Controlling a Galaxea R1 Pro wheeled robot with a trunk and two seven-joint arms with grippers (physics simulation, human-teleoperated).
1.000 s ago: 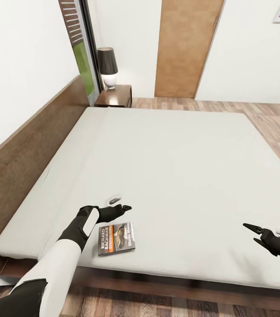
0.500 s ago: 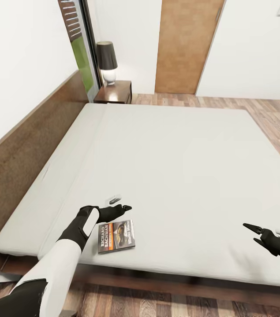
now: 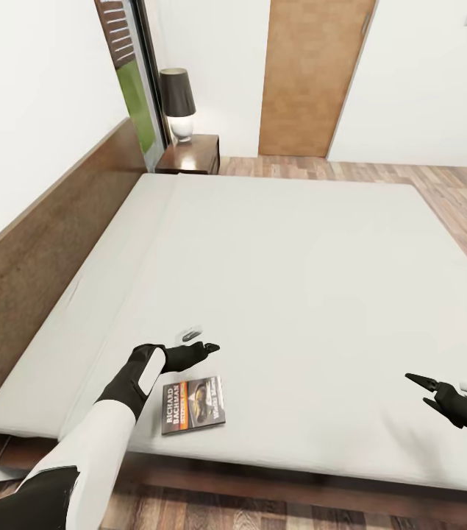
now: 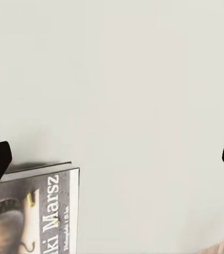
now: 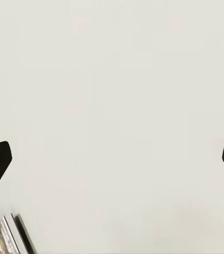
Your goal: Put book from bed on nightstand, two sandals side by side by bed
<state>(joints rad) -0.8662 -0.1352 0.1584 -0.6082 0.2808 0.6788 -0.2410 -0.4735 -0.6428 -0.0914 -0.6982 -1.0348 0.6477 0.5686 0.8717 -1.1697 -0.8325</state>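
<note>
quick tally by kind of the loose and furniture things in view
dark paperback book with orange band: 1
low bed with pale grey-white mattress: 1
glossy dark brown nightstand: 1
black-shaded table lamp: 1
total: 4

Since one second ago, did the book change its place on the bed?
No. The book lies at the same spot near the bed's front edge, below the left hand. The whole picture shifted, so the camera moved, not the book.

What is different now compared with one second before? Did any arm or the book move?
Only the camera shifted: the whole picture slid a little. The left gripper hovers open beside the book, the right gripper open over the bed. The book lies untouched on the mattress; nothing was grasped or released.
</note>
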